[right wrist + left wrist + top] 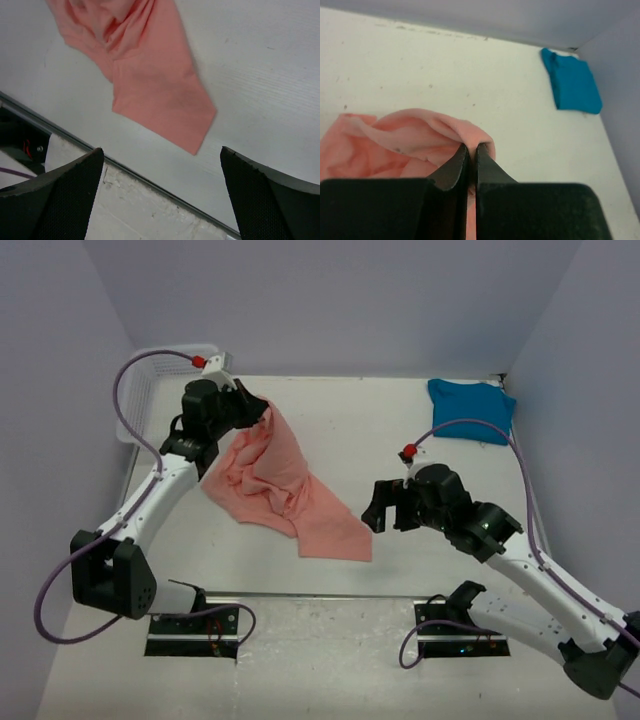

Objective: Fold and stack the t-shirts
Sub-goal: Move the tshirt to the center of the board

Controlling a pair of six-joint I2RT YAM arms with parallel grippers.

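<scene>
Near right: right hand [383,510], fingers spread wide, nothing held, poised above the white tabletop [420,455] just beside the near corner of the salmon-pink cloth t-shirt [285,485]. No contact with the cloth visible in the right wrist view.

Centre left: salmon-pink t-shirt crumpled and unfolded, lower end trailing flat on the tabletop toward the near edge, upper end drawn up into a bunch. Neck label not made out.

Further back, left: left hand [470,152], fingers closed narrow on a pinched fold of the pink cloth, raised clear of the tabletop, carrying the shirt's upper edge.

Far right corner: teal-blue cloth t-shirt [472,410], lying as a compact flat packet near the back wall, well apart from the pink one. Judged folded and set down; finer creases too small to confirm.

Far left corner: white plastic mesh basket [150,385]; contents not visible.

Assessment: roughly half done at best. One shirt apparently folded. Outstanding: spreading the pink shirt flat, folding it, then placing one shirt on the other. No stack formed as yet. Likely need for the free right hand on the trailing corner to pull the cloth taut, offered as judgement only.
</scene>
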